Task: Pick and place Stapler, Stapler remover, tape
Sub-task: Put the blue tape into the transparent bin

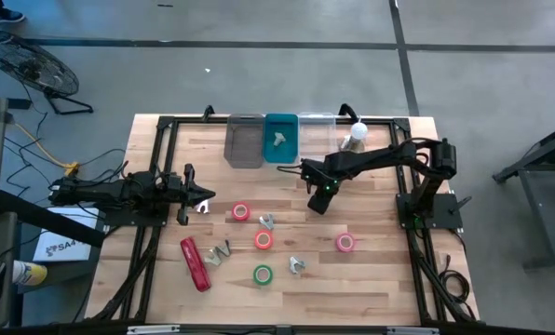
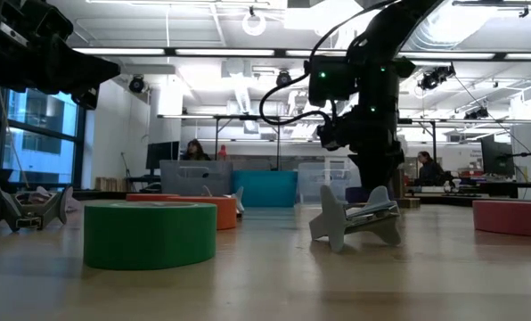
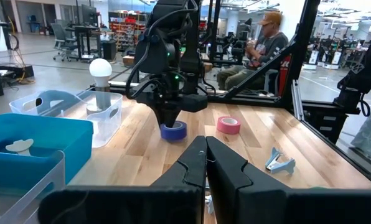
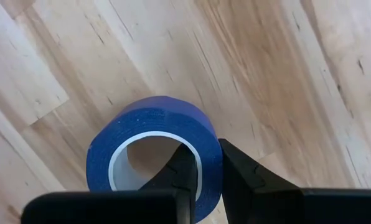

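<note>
Tabletop (image 1: 371,279): pale wood planks, visible grain, smooth matt finish; framed by dark metal rails (image 1: 287,118).

Blue tape (image 4: 154,134): matt, faintly textured paper-like outer wrap, pale smooth core.

Right claw (image 4: 205,177): matt black plastic fingers (image 4: 241,174), smooth.

Left claw (image 3: 205,163): same matt black finish.

Green tape (image 2: 150,234): smooth, dull sheen.

Staple remover (image 2: 355,221): grey metal, satin finish.

Stapler (image 1: 195,264): glossy red plastic.

Teal bin (image 3: 23,134): smooth, matt plastic. Clear bin (image 3: 114,112): translucent plastic. Grey bin (image 1: 244,141): matt plastic.

Floor (image 1: 259,74): grey concrete, slightly mottled.
</note>
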